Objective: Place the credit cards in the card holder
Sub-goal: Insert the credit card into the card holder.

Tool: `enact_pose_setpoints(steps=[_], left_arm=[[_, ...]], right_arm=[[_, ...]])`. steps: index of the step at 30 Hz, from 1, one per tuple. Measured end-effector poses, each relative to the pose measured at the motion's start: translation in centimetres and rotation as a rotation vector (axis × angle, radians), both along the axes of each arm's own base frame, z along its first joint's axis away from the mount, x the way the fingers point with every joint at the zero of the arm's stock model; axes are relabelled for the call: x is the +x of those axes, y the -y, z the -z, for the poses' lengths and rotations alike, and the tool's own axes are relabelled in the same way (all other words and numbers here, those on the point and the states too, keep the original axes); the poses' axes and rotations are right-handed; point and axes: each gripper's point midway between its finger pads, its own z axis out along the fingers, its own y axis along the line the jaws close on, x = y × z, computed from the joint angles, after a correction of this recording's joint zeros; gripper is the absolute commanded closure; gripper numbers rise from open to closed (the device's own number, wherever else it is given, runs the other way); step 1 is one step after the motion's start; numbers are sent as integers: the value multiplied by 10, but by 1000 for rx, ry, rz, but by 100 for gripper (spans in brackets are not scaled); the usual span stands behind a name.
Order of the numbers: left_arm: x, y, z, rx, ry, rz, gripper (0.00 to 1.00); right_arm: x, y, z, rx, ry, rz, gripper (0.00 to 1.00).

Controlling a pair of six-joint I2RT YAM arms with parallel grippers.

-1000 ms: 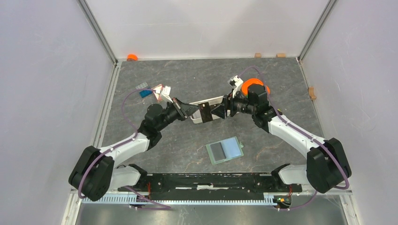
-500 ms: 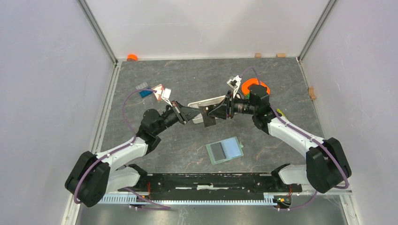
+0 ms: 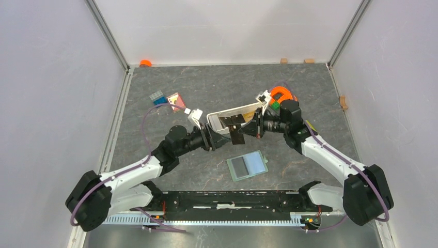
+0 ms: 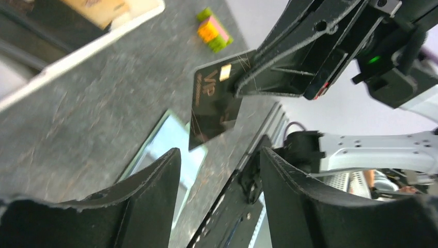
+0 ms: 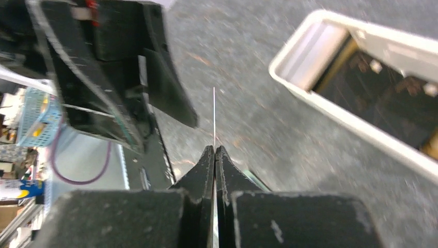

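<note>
Left gripper (image 4: 219, 156) had let go since a second before, jaws spread apart just short of the credit card (image 4: 214, 106): thin, glossy black, gold "VIP" lettering and a gold chip. Right gripper (image 5: 214, 151), parted earlier, was now clamped on the card's far edge, holding it above the mottled grey table (image 3: 206, 82). Card holder (image 3: 249, 165) lay unfolded on it nearby, pale blue inside.

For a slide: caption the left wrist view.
Right fingers pinch a black card; open card holder lies beyond.

Black VIP card (image 4: 214, 106) in the right pincer (image 4: 241, 87), beyond the left pincer's (image 4: 219, 155) parted fingers (image 4: 150, 196)
</note>
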Motion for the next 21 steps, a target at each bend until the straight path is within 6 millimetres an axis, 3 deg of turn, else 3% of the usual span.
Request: enact_pose_setpoints(steps=[2,6,9,14,21], left_arm=[[-11,-1,15,73,-35,-2,35],[-30,-6,50,204,-129,-13,35],[-47,-10,76,283,-199,-8,36],[-71,-9,110,364,-298,14,47],[-83,-5,142,431,-396,18,48]], right_arm=[[-3,9,16,-36,-25,21,100],[-28,32,82,-164,-177,45,100],[-50,45,115,-232,-272,45,100],[-61,56,138,-278,-338,54,100],[-60,68,152,-289,-389,92,100]])
